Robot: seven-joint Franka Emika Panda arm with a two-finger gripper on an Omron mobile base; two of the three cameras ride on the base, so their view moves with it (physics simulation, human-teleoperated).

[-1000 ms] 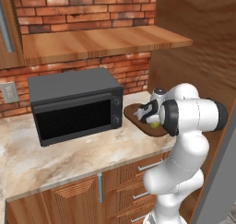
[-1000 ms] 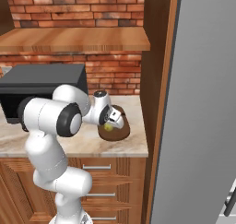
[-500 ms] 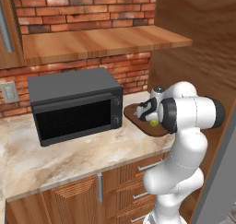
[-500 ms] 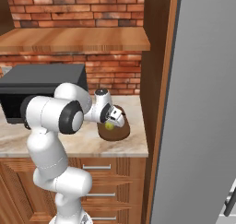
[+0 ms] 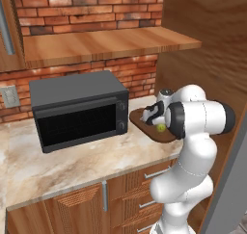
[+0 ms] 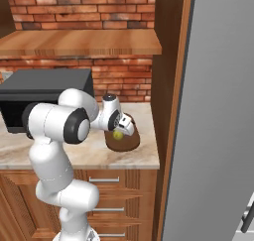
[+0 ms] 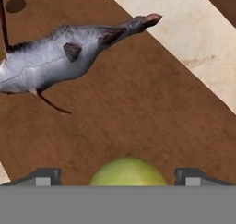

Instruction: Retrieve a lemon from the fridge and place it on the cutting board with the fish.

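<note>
1. Black microwave at nine o'clock on the marble desk, just beside the board's left end; one microwave, doors shut, no part in the task.
2. Dark brown cutting board at three o'clock of the microwave, flat on the desk beside the wooden side panel; one board, serving as the drop spot.
3. One fish lying on its side on the board, toward eleven o'clock in the hand view, tail toward one o'clock; left there as the lemon's partner.
4. One lemon resting on the board at six o'clock in the hand view, apart from the fish; seen as a small yellow-green ball under the hand from the left base view and again from the right base view.
5. Tool spread wide, one dark fingertip on each side of the lemon with brown board showing between each tip and the fruit; no grip, probably because the fruit sits released on the wood.
6. Judged from this: placement done or nearly so, with only a lift clear of the lemon left.
7. Grey fridge at three o'clock in the right base view, door shut; one fridge.
</note>
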